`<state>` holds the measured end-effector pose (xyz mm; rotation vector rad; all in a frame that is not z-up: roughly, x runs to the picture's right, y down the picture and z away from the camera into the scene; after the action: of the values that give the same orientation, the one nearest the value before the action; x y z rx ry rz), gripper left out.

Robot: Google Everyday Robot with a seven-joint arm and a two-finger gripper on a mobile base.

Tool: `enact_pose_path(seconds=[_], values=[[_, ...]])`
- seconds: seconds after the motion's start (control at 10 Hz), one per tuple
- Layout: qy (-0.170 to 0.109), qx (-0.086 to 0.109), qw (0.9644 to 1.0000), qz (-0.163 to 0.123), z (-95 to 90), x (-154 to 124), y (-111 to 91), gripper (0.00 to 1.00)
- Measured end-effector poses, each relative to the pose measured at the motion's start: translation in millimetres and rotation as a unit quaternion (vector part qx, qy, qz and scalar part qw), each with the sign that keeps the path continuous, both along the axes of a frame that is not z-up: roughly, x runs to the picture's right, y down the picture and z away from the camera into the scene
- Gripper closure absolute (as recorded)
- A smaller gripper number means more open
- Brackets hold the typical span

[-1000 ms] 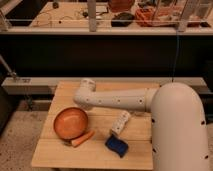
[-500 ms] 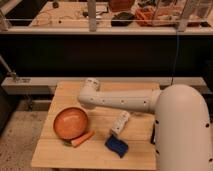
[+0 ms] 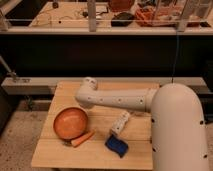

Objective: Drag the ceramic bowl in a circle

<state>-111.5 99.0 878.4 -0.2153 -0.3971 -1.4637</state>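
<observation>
Ceramic bowl (image 3: 70, 123) sits on the wooden surface (image 3: 60, 156). It is round, shallow and orange-brown, with a lighter rim. It is the widest thing there, and it is on the left part of the surface, right way up.

A long white arm (image 3: 117, 100) reaches across to the ceramic bowl from the robot's big white body (image 3: 177, 130). The arm bends down at its end, just past the far side of the bowl. The end effector (image 3: 79, 105) is there, low at the bowl's far rim. It is too hidden to tell if it is spread or pressed together, or if it touches the rim.

An orange carrot-like thing (image 3: 82, 139) lies just beside the near edge of the bowl. A blue thing like a sponge (image 3: 116, 146) lies farther out on that same side, past the carrot-like thing. A small white thing (image 3: 119, 123) lies away from the bowl, under the arm.
</observation>
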Motion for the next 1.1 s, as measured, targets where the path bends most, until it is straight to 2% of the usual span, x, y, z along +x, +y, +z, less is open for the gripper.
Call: enact_pose_path(seconds=[0.2, 0.4, 0.6, 0.7, 1.1], values=[[-0.01, -0.017, 0.9995, -0.024, -5.1, 9, -1, 0.67], [-0.037, -0.034, 0.9975, -0.049, -16.9, 16, 2, 0.43], [-0.044, -0.031, 0.997, -0.056, -23.6, 21, 8, 0.23], [-0.054, -0.029, 0.9962, -0.062, -25.7, 16, 11, 0.2], [-0.074, -0.029, 0.9941, -0.074, -26.5, 11, 17, 0.2]])
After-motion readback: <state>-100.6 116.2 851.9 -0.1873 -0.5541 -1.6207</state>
